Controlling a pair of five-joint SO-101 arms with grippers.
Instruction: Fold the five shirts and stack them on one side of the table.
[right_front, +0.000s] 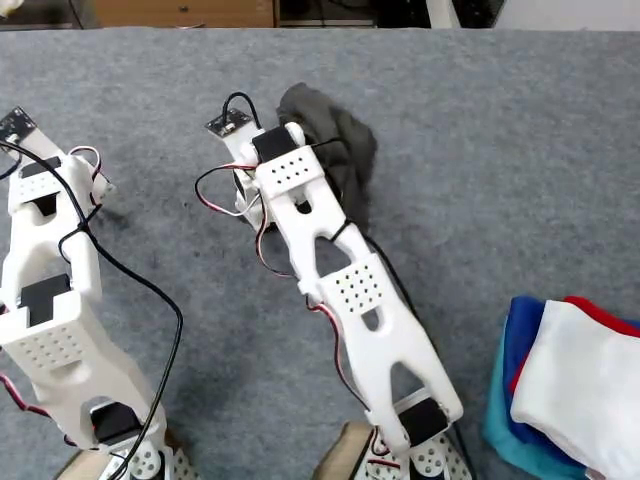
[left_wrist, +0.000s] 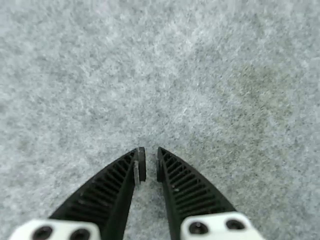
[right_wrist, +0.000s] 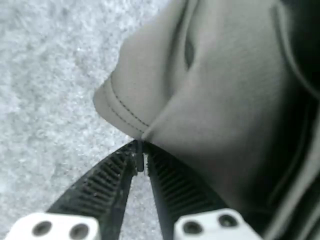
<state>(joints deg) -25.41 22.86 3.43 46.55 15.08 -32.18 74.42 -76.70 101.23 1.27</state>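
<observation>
A crumpled dark grey shirt (right_front: 335, 140) lies on the grey carpeted table (right_front: 500, 150) near its far middle. My right gripper (right_wrist: 144, 155) is shut on a stitched hem corner of the grey shirt (right_wrist: 215, 100), which bunches up just beyond the fingertips. In the high view the right arm (right_front: 310, 230) stretches from the near edge to the shirt's left side. My left gripper (left_wrist: 150, 162) hangs over bare carpet, its fingers almost touching with nothing between them. The left arm (right_front: 45, 250) stands at the table's left edge.
A stack of folded shirts (right_front: 575, 385) sits at the near right corner, white on top with red, blue and teal below. Wires (right_front: 150, 290) loop off both arms over the carpet. A wooden cabinet (right_front: 185, 12) stands beyond the far edge.
</observation>
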